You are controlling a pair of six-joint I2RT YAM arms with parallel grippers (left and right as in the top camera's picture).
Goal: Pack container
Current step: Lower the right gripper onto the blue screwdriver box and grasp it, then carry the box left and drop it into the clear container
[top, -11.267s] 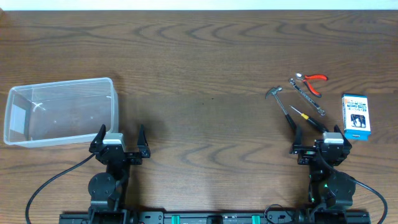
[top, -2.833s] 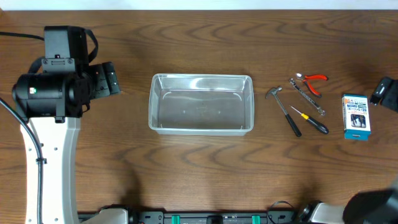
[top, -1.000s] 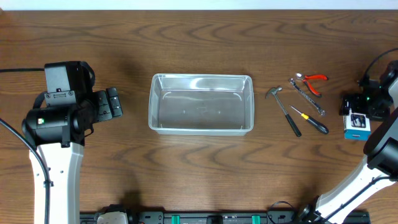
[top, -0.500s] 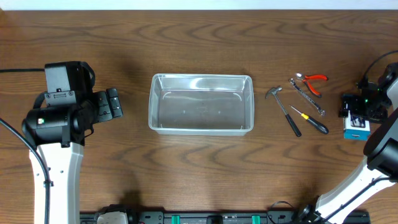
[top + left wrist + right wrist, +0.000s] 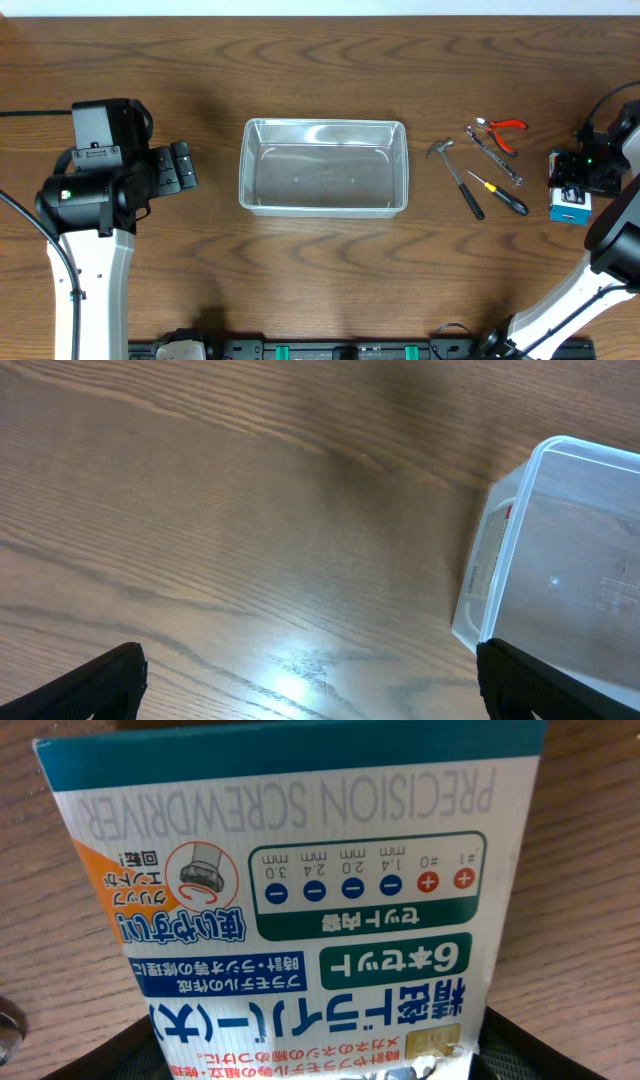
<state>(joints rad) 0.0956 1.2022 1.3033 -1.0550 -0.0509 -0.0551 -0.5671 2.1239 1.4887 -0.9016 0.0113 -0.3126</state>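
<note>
Overhead, the container (image 5: pixel 325 125) sits empty in the middle of the table (image 5: pixel 320 60), long side across. The left gripper (image 5: pixel 181 167) hangs well to its left with nothing in it. Right of the container lie a hammer (image 5: pixel 456 178), a screwdriver (image 5: pixel 500 193), a wrench (image 5: pixel 494 154) and red-handled pliers (image 5: pixel 505 129). At the far right, the right gripper (image 5: pixel 577 181) is down over the small printed box (image 5: pixel 570 207), covering most of it.

From the left wrist, the left gripper (image 5: pixel 310 685) is spread wide over bare table, and one end of the container (image 5: pixel 560 560) shows at the right, apart from both fingers.

From the right wrist, the box (image 5: pixel 300 900) fills the frame, with the right gripper (image 5: pixel 320 1055) straddling it, a dark finger (image 5: pixel 135 1055) at each side of its near end. They are already pressing on it.

This looks like the first pick, so packing has barely begun. Next comes a lift of the box clear of the screwdriver and hammer, and a carry leftward over the container's rim before release.
</note>
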